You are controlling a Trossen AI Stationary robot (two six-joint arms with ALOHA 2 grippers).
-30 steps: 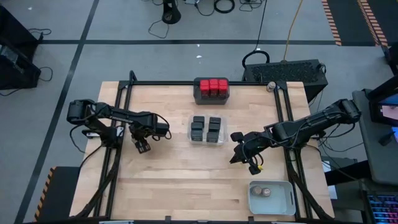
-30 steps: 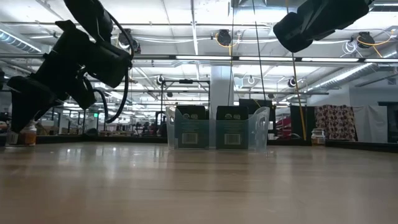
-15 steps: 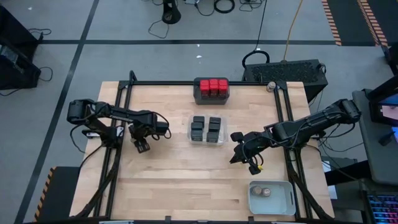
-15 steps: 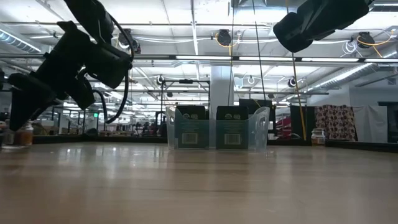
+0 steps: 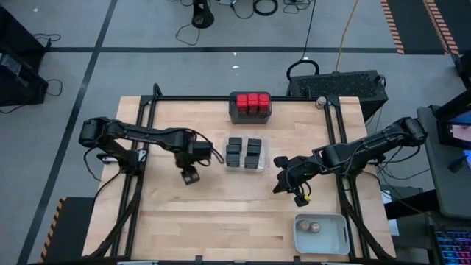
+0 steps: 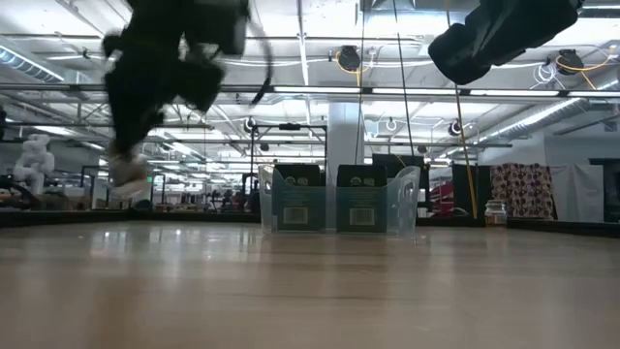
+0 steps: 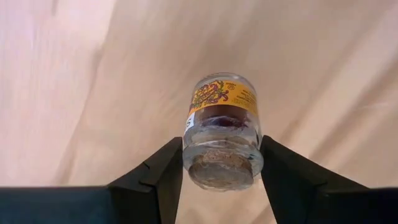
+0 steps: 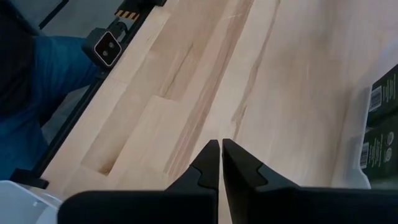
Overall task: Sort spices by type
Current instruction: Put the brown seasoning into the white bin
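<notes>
Wooden table (image 5: 221, 221) lies bare around left end effector (image 7: 221, 167) gripping jar (image 7: 222, 132).

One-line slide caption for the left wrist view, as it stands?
Left gripper holds a small clear labelled spice jar between its fingers, lifted above the bare wooden table.

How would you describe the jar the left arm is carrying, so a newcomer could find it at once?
Start at the wooden table and find the clear tray of black boxes in its middle. Just left of it, the left gripper hangs above the wood, jaws shut on a small round glass jar. Unlike the boxes, it is clear, with a yellow label and a cork-like stopper.
</notes>
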